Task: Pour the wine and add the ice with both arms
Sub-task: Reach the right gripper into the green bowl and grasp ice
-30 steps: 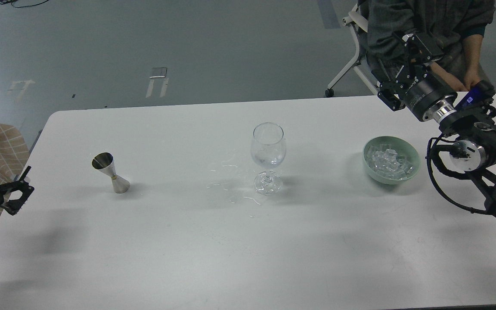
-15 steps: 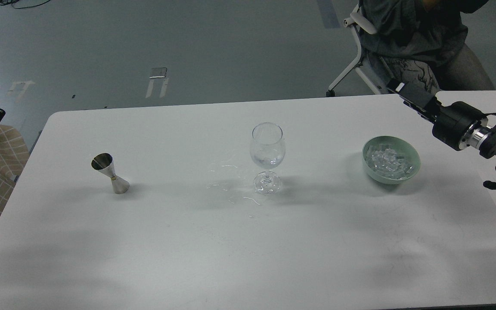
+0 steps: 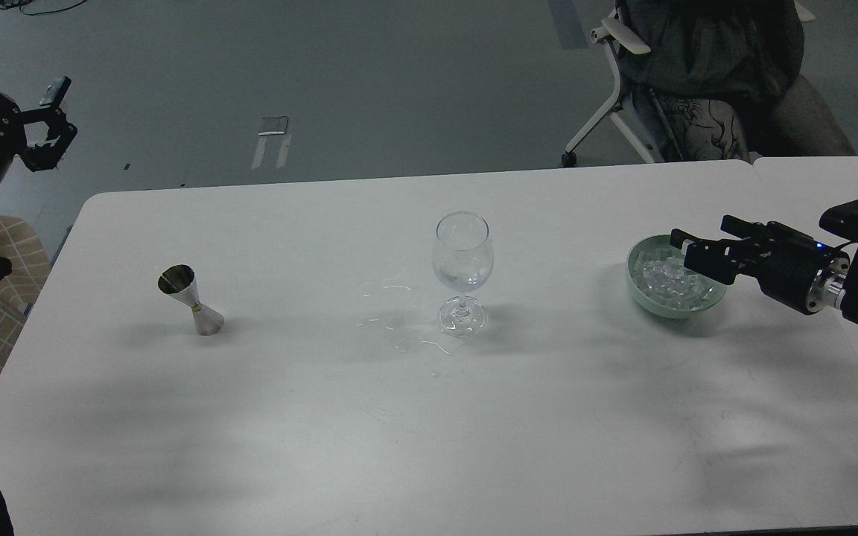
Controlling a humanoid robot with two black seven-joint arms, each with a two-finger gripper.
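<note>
jigger (image 3: 192, 300), wine glass (image 3: 462, 272), bowl (image 3: 641, 292) (ice (image 3: 667, 279))

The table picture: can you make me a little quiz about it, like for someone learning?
1. True or false: the wine glass lies tipped over on the table.
2. What does the green bowl hold? A) ice B) grapes C) nothing
3. Which gripper is over that bowl?

Key:
1. False. It stands upright, with a little clear liquid in it.
2. A. A heap of clear ice fills it.
3. The right gripper, reaching in above the bowl's right side. The left gripper is far off, raised beyond the table's left end, well away from the steel jigger.
</note>
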